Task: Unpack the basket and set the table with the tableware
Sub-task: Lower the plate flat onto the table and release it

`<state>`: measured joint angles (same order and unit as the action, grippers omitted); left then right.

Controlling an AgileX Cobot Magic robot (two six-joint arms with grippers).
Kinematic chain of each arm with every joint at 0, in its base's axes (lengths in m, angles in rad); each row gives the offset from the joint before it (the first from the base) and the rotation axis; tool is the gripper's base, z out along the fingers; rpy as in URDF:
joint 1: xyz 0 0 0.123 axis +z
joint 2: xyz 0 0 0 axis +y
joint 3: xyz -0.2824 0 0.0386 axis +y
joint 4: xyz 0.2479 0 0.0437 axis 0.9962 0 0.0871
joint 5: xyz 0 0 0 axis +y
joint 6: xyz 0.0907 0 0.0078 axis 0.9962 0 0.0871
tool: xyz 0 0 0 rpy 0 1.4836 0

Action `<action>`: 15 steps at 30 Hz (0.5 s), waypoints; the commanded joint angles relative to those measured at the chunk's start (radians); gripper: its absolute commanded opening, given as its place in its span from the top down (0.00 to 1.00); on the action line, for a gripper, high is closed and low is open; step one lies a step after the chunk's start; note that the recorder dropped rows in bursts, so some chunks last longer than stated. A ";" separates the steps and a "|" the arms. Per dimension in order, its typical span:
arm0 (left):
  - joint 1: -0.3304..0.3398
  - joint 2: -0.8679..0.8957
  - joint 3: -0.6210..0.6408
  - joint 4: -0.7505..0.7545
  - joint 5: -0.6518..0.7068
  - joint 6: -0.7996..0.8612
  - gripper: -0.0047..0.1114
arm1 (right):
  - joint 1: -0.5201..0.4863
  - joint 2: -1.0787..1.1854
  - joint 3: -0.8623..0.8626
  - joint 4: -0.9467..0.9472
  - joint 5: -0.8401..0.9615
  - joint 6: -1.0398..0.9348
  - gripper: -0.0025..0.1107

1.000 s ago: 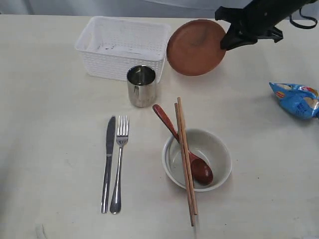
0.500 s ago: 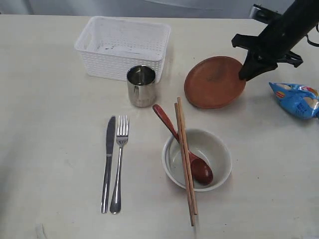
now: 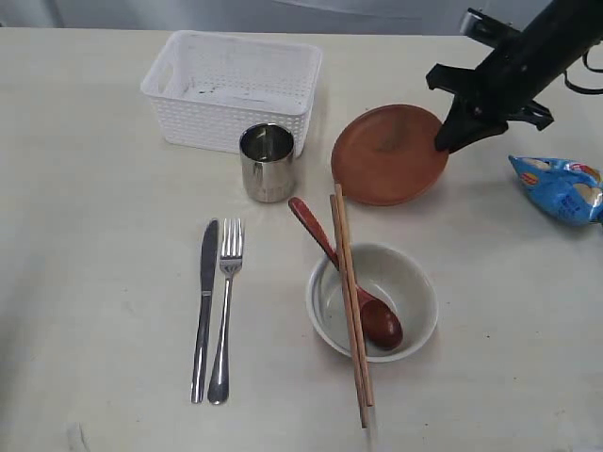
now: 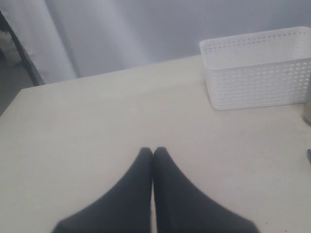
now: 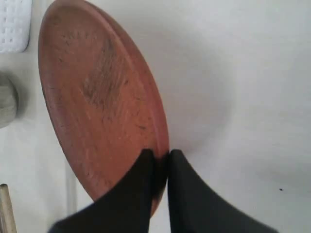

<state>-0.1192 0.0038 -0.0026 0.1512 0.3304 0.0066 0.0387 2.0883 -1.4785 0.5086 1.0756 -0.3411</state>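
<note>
My right gripper [image 3: 443, 143] [image 5: 162, 156] is shut on the rim of the round brown plate [image 3: 388, 153] [image 5: 99, 97], which hangs tilted just over the table [image 3: 94, 282] to the right of the steel cup [image 3: 268, 161]. The white basket [image 3: 232, 89] [image 4: 257, 73] stands at the back, and nothing shows inside it. A knife [image 3: 204, 303] and fork [image 3: 225, 306] lie side by side front left. The pale bowl [image 3: 373, 301] holds the wooden spoon [image 3: 349, 278], and the chopsticks [image 3: 350, 301] lie across it. My left gripper [image 4: 153, 151] is shut and empty over bare table.
A blue crinkly snack bag [image 3: 562, 188] lies at the right edge, close to my right arm. The cup's edge [image 4: 307, 109] just shows beside the basket in the left wrist view. A grey curtain [image 4: 146, 29] hangs behind the table's far edge.
My right gripper carried the plate down from beside the basket toward the table, then shifted it a little left toward the cup. The left gripper and other tableware stayed put.
</note>
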 commanded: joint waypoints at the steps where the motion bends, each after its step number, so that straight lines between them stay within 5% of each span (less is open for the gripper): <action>1: -0.007 -0.004 0.003 -0.005 -0.010 -0.007 0.96 | 0.023 0.015 0.004 0.002 0.002 -0.012 0.98; 9: -0.007 -0.004 0.003 -0.005 -0.010 -0.007 0.96 | 0.034 0.024 0.004 -0.051 -0.015 0.004 0.97; 15: -0.007 -0.004 0.003 -0.005 -0.010 -0.007 0.96 | 0.034 0.024 0.004 -0.051 -0.017 0.004 0.63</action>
<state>-0.1192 0.0038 -0.0026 0.1512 0.3304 0.0066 0.0734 2.1131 -1.4785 0.4672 1.0679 -0.3370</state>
